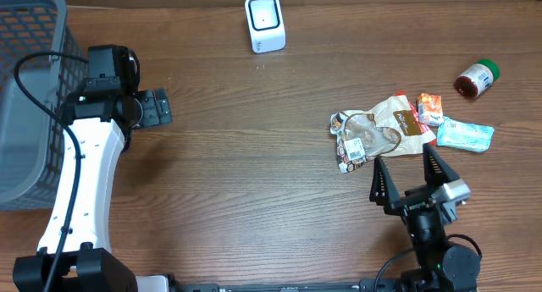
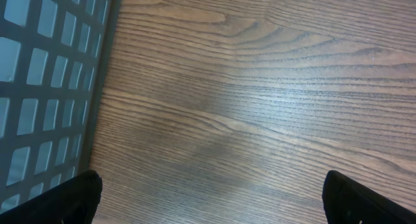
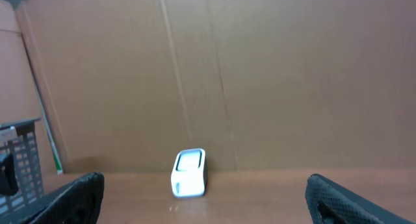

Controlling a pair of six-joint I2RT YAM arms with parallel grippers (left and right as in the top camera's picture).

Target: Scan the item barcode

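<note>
Right gripper (image 1: 404, 156) wide open, empty, at the near side of a crumpled brown-and-clear plastic snack bag (image 1: 373, 133) toward the right edge of the wooden worktop (image 1: 254, 182). Near that bag: 1 small orange carton (image 1: 430, 108), 1 pale blue flat pouch (image 1: 465, 134), 1 green-lidded brown jar (image 1: 477, 79). Left gripper (image 1: 165, 107) spread too, empty, beside grey mesh basket (image 1: 25, 97) at left edge. White boxy scanner (image 1: 264, 23) at far edge.

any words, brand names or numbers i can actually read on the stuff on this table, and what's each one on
Nothing is legible in any view.
brown snack bag: printed lettering, too small to read.
orange packet: print blurred, unreadable.
teal packet: print blurred, unreadable.
jar with green lid: label too small to read.
white scanner: no lettering visible.
</note>
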